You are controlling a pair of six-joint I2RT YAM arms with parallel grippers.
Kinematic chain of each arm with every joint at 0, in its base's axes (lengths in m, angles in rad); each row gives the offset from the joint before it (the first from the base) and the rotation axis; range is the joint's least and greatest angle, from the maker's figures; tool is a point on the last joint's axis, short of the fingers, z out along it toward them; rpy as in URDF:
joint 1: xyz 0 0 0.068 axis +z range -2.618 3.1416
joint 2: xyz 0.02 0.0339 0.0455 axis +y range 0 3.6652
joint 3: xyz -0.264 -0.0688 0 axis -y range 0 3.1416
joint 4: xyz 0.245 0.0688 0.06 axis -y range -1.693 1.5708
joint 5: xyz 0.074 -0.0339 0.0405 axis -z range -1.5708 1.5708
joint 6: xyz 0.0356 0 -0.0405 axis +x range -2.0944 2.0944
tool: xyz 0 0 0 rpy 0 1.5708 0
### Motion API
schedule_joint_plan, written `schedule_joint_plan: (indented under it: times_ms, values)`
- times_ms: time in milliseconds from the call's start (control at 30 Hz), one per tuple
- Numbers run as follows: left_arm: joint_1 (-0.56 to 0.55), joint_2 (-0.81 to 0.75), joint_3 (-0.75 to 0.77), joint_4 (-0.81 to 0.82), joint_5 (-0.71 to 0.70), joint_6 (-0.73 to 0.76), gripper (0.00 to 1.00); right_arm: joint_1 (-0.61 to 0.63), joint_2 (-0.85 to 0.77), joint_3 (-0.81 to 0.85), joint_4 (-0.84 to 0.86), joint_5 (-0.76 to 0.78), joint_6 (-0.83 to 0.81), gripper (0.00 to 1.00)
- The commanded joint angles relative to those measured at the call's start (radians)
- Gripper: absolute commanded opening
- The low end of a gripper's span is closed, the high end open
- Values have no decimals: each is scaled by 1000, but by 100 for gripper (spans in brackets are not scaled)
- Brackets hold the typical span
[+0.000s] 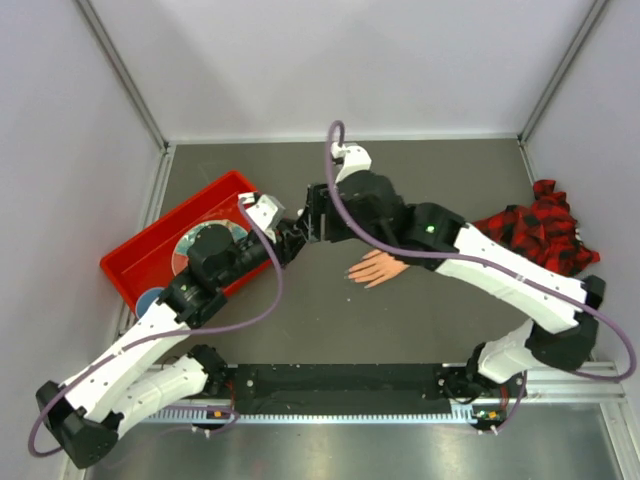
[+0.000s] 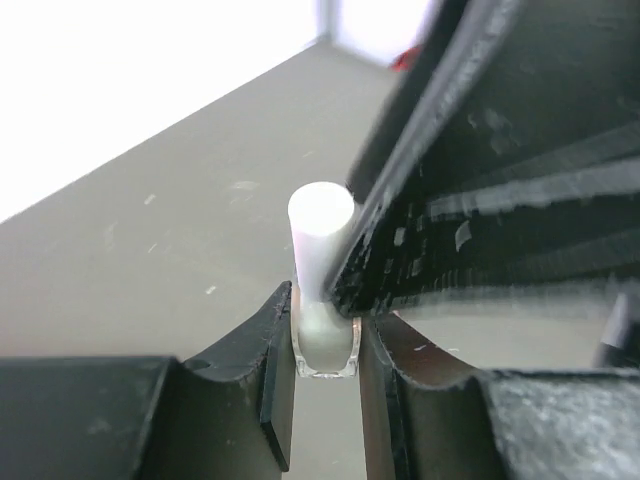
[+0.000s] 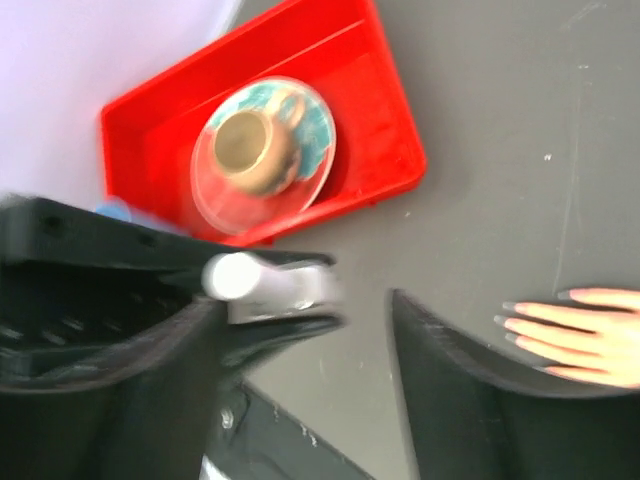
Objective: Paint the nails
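The peach fake hand [image 1: 380,268] lies palm down mid-table, its red-and-black plaid sleeve [image 1: 535,230] running off to the right. Its nails [image 3: 506,322] show at the fingertips in the right wrist view. My left gripper [image 1: 293,240] [image 2: 325,325] is shut on a small clear bottle [image 2: 326,345] with a white cap [image 2: 320,225], held above the table left of the hand. My right gripper [image 1: 318,215] [image 3: 320,320] is open right at the bottle [image 3: 290,288]. One of its fingers [image 2: 470,200] lies against the cap [image 3: 232,277].
A red tray [image 1: 140,262] [image 3: 385,130] sits at the left and holds a clear plate [image 3: 300,185] with a brown cup [image 3: 245,150] on it. White walls enclose the grey table. A black rail [image 1: 340,385] runs along the near edge.
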Motion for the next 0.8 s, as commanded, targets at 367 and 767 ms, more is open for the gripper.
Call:
schedule_joint_plan:
  times_ms: [367,767]
  values:
    - [2,-18,167,-136,824,-121,0,-228,-228,-105,15,-1132,-598,59]
    - [2,14,147,-51,859,-150,0,-228,-197,-62,-26,-1209,-614,59]
